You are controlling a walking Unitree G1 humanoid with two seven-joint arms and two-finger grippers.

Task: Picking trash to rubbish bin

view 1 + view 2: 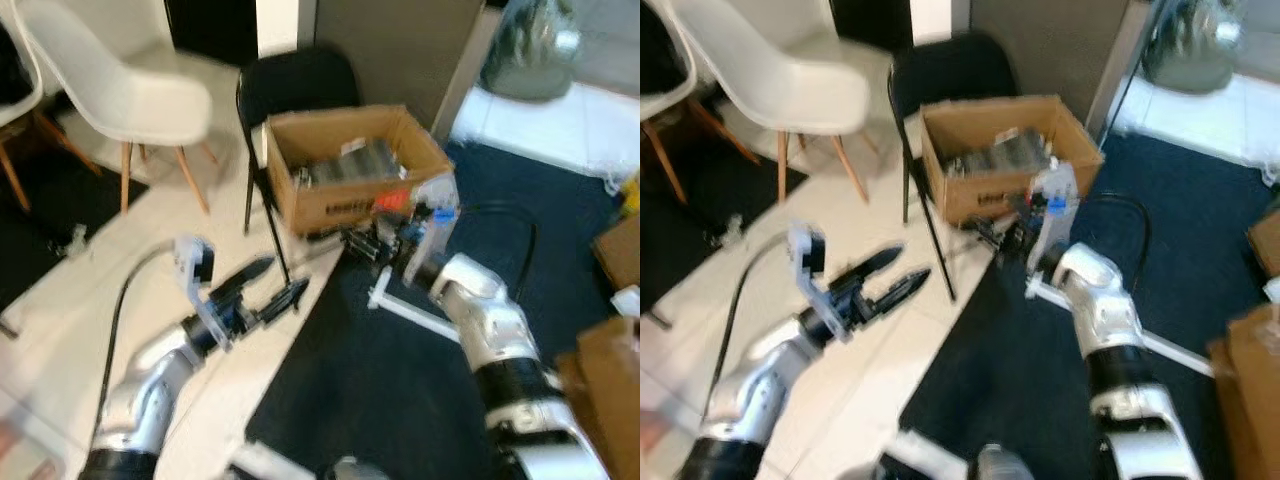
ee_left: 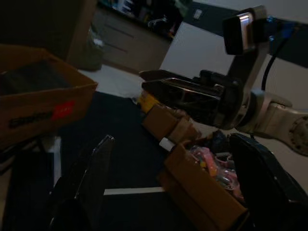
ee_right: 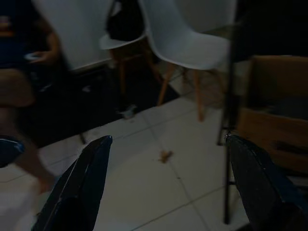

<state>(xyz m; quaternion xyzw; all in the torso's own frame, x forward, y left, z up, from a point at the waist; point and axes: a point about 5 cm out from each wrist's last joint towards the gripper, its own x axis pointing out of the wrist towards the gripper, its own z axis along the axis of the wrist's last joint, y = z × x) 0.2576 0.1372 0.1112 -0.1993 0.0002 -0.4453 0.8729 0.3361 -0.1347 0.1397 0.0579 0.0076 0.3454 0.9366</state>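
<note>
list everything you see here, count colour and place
cardboard box: 1, brown, holds silvery trash, on the black chair
black chair: 1, behind and under the box
white chairs: 2, wooden legs, far left on the tiles
carpet: 1, dark blue, right half of the floor
tiles: white, left half of the floor
scrap: 1, small, brownish, on the tiles
bag: 1, grey-green, far right corner
boxes: brown, count unclear, right edge
person: 1, seated, dark top
left gripper: open, over the tiles
right gripper: open, beside the box's front
</note>
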